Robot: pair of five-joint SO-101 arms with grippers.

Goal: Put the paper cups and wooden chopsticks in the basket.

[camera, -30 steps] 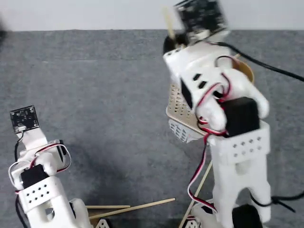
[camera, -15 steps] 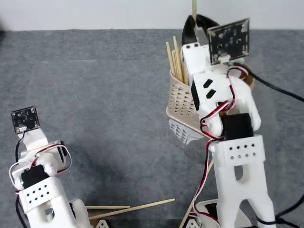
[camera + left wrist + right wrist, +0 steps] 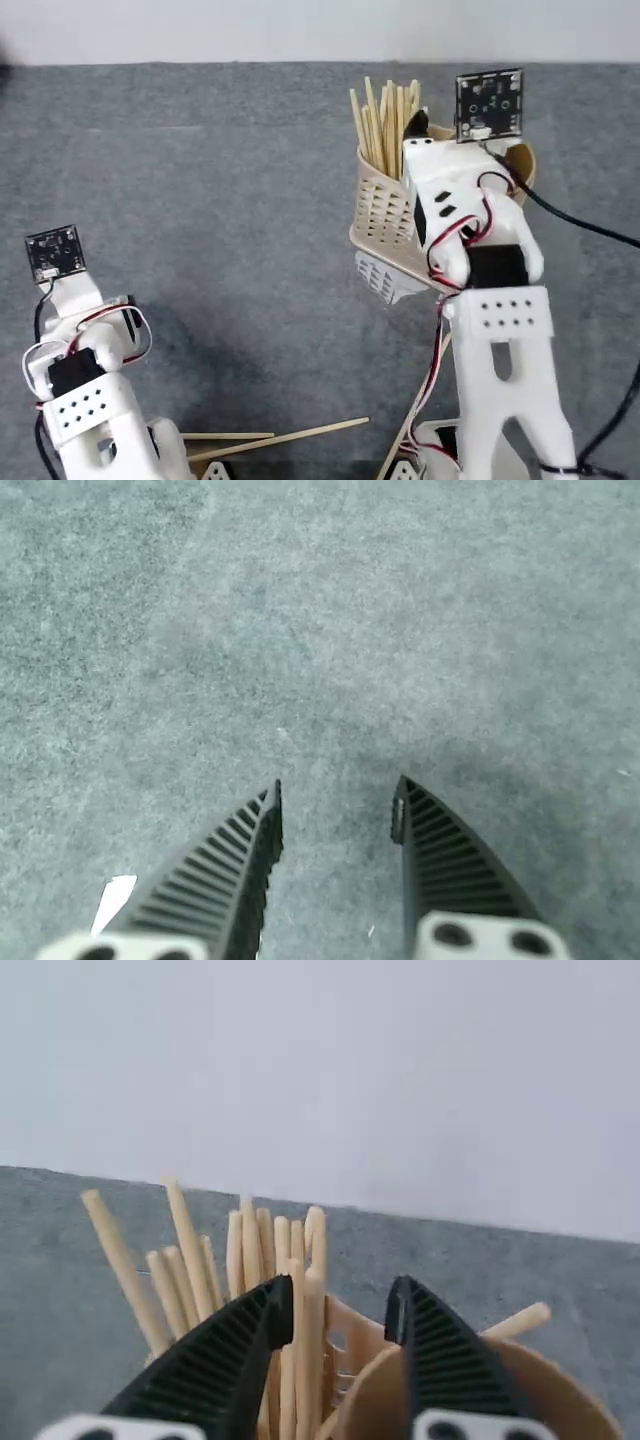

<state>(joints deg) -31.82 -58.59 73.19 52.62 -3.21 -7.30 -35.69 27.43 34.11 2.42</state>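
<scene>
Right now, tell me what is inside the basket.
A bundle of wooden chopsticks stands upright in the basket, with the brown rim of a paper cup beside them. The right arm and the basket's wall cover its floor.

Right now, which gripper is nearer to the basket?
Right. The right gripper is directly above the basket and its chopsticks; the left gripper is over bare mat, well away.

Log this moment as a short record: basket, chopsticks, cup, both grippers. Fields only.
basket: upright at the far side of the grey mat
chopsticks in basket: bundle standing on end
loose chopsticks: lying on the mat between the arm bases
paper cup: brown rim beside the bundle
left gripper: open, over bare mat
right gripper: open, above the bundle
</scene>
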